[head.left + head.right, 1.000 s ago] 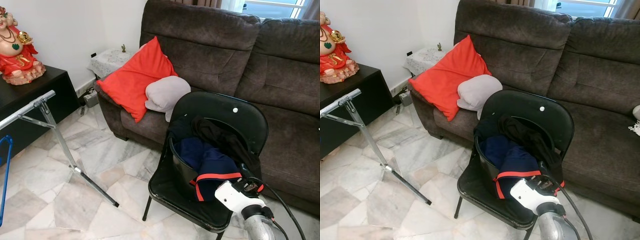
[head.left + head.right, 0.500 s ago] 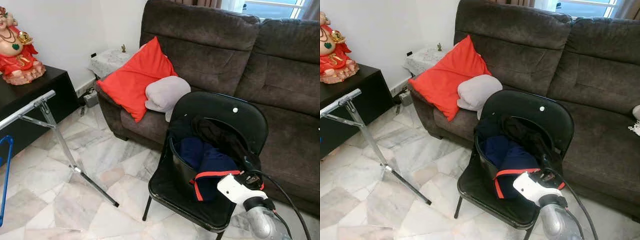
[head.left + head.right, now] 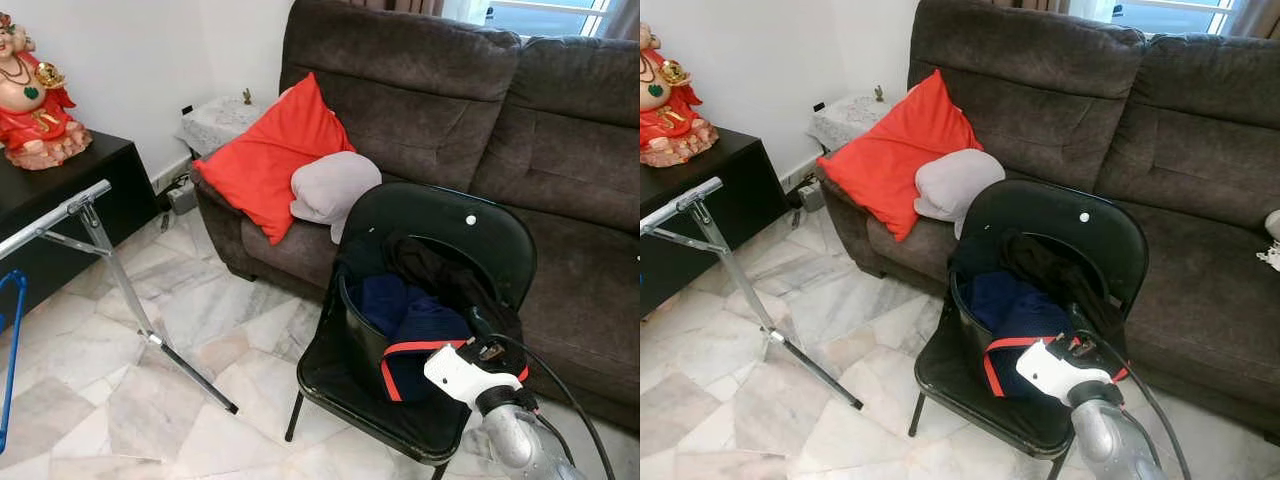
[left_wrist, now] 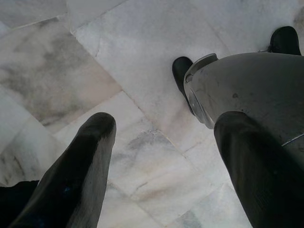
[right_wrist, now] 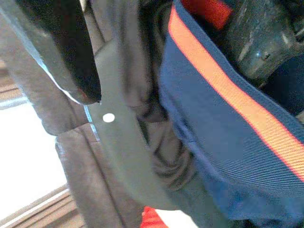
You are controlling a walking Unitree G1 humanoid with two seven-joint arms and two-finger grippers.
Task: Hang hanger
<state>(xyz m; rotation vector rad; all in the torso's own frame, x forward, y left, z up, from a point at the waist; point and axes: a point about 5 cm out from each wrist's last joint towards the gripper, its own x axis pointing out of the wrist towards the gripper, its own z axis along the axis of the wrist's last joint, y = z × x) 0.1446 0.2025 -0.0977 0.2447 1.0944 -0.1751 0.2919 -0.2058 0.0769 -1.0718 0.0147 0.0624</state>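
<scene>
A blue hanger (image 3: 10, 350) shows at the far left edge, below the slanted bar of a metal rack (image 3: 100, 250). My right gripper (image 5: 171, 71) reaches into a black basket (image 3: 360, 335) of clothes on a black chair (image 3: 440, 225). Its white wrist (image 3: 455, 370) hovers over a navy garment with an orange-red stripe (image 3: 420, 347). In the right wrist view the fingers (image 5: 71, 47) stand apart, open, with the striped navy cloth (image 5: 223, 123) lying between them. My left gripper (image 4: 166, 126) hangs open over the marble floor beside my own leg (image 4: 247, 90).
A dark brown sofa (image 3: 560, 150) with a red cushion (image 3: 270, 155) and a grey pillow (image 3: 335, 185) stands behind the chair. A black cabinet (image 3: 50, 200) with a red figurine (image 3: 35, 95) is at the left. The rack's leg (image 3: 190, 375) crosses the marble floor.
My right wrist has shifted a little left and further over the basket. The striped hem of the navy garment has moved slightly left with it.
</scene>
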